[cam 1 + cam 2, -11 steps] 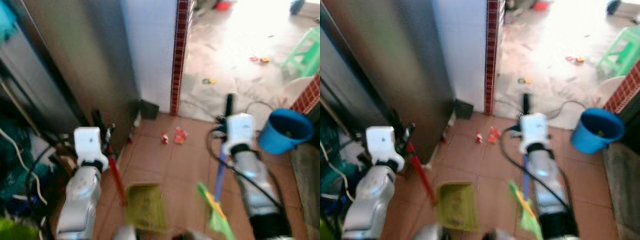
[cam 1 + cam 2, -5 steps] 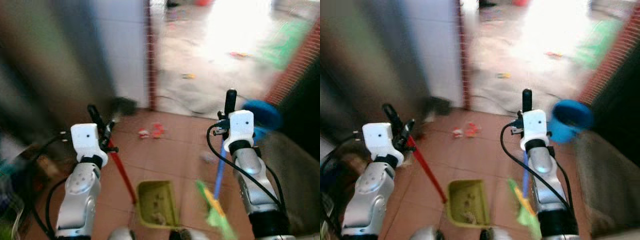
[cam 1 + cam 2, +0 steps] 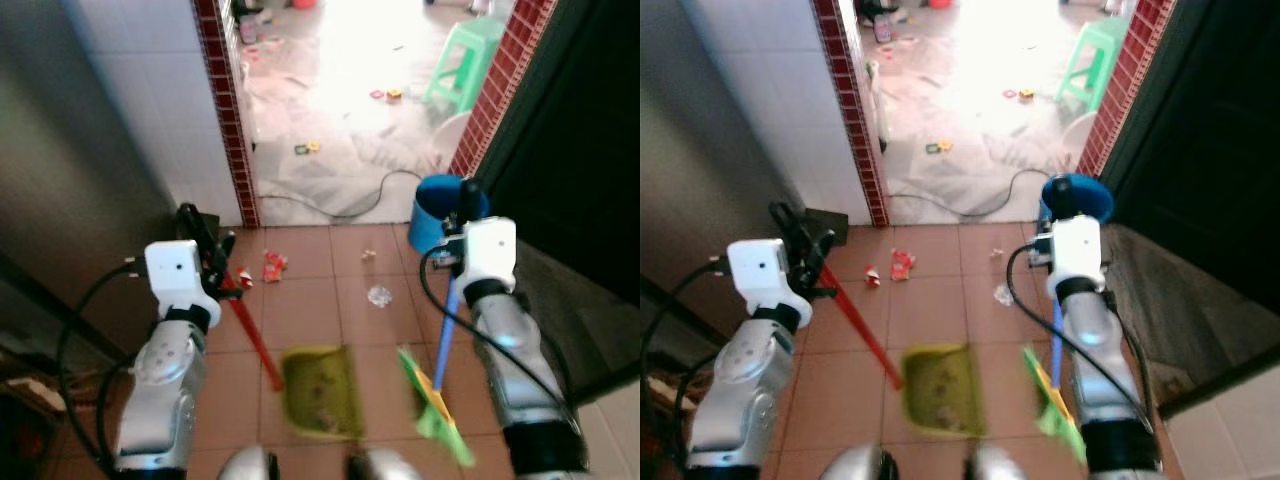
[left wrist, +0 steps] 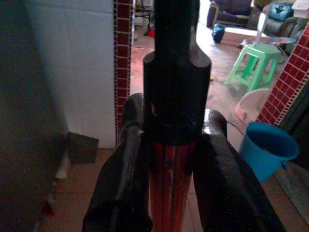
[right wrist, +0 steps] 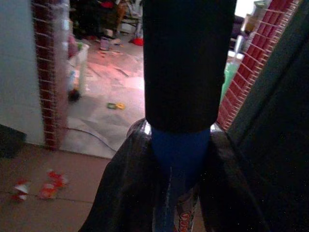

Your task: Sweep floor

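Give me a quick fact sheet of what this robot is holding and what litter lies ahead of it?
left gripper: shut on red handle of yellow-green dustpan
right gripper: shut on blue handle of green broom
litter: red wrappers, clear scrap on the tiles
nearby: blue bucket, green stool

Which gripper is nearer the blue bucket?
Right. The right gripper, holding the broom handle, is right beside the blue bucket; the left gripper is across the tiles by the wall.

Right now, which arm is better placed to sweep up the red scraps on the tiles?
Right, probably: the right gripper holds the blue-handled green broom; the left gripper holds the yellow-green dustpan, though the red scraps lie nearer the left.
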Tool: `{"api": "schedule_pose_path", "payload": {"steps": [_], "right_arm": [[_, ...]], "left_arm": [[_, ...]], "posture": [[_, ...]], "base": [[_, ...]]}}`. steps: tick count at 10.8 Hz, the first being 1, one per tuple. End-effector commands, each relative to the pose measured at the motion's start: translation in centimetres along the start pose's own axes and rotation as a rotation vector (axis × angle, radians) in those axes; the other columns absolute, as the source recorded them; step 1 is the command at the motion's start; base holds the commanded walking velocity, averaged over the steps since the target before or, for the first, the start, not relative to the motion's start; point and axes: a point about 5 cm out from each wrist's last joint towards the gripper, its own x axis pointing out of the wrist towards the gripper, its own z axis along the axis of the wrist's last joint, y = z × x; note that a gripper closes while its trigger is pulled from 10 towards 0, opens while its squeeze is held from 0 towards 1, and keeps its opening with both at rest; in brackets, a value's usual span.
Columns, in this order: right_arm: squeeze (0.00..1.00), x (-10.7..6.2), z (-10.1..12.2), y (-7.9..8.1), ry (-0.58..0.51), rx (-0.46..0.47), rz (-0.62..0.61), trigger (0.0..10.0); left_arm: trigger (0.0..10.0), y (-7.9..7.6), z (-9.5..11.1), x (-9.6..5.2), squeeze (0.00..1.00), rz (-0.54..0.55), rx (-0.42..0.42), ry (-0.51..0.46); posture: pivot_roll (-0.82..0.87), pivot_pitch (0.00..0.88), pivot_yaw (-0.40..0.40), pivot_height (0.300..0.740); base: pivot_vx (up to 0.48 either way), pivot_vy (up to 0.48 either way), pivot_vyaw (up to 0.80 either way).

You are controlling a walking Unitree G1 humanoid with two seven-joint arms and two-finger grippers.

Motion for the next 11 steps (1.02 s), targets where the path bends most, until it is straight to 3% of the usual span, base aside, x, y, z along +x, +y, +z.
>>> {"api": "schedule_pose_path", "payload": {"steps": [1,5,7,11], "right_arm": [[0.00,0.3,1.0,-0.3,-0.039,0.007,-0.010,10.0],[0.00,0.3,1.1,-0.3,-0.040,0.002,-0.027,10.0],[0.00,0.3,1.4,-0.9,-0.055,-0.092,-0.079,10.0],[0.00,0.6,1.5,-1.0,-0.045,-0.133,-0.098,10.0]], "left_arm": [[10.0,-0.1,1.8,0.2,0.00,-0.011,0.024,-0.077],[10.0,-0.4,2.1,0.5,0.00,-0.029,0.051,-0.070],[10.0,-0.9,2.5,0.5,0.00,-0.038,0.078,-0.079],[10.0,-1.2,2.3,0.6,0.00,-0.028,0.114,-0.050]], "posture": [[-0.03,0.080,0.032,0.740],[-0.03,0.088,0.039,0.740],[-0.02,0.090,0.042,0.740],[-0.02,0.095,0.043,0.740]], "base": [[0.334,0.345,0.00],[0.459,0.000,0.00],[0.480,0.000,0.00],[0.427,-0.132,0.00]]}}
